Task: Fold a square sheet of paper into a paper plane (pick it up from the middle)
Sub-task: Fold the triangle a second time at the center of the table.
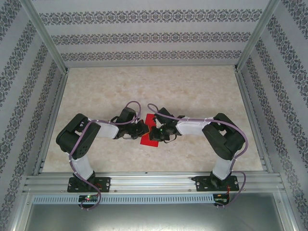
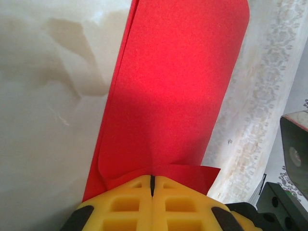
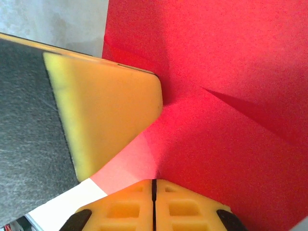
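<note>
The square sheet of paper (image 1: 147, 138) is bright red and lies folded mid-table between the two arms. In the left wrist view the sheet of paper (image 2: 173, 86) runs away from me as a long doubled strip with a small flap bent up at its near end. My left gripper (image 2: 152, 179) is shut on that near edge. In the right wrist view the sheet of paper (image 3: 231, 144) shows creases fanning out from my right gripper (image 3: 154, 182), now opening. A yellow left fingertip (image 3: 110, 110) presses close beside. From above, left gripper (image 1: 143, 129) and right gripper (image 1: 154, 133) almost touch.
The marbled table (image 1: 192, 91) is ringed by aluminium rails (image 1: 250, 120) and patterned walls (image 1: 154, 33). The two arms' elbows stand out wide to either side. A dark part of the right arm (image 2: 293, 159) sits at the edge of the left wrist view.
</note>
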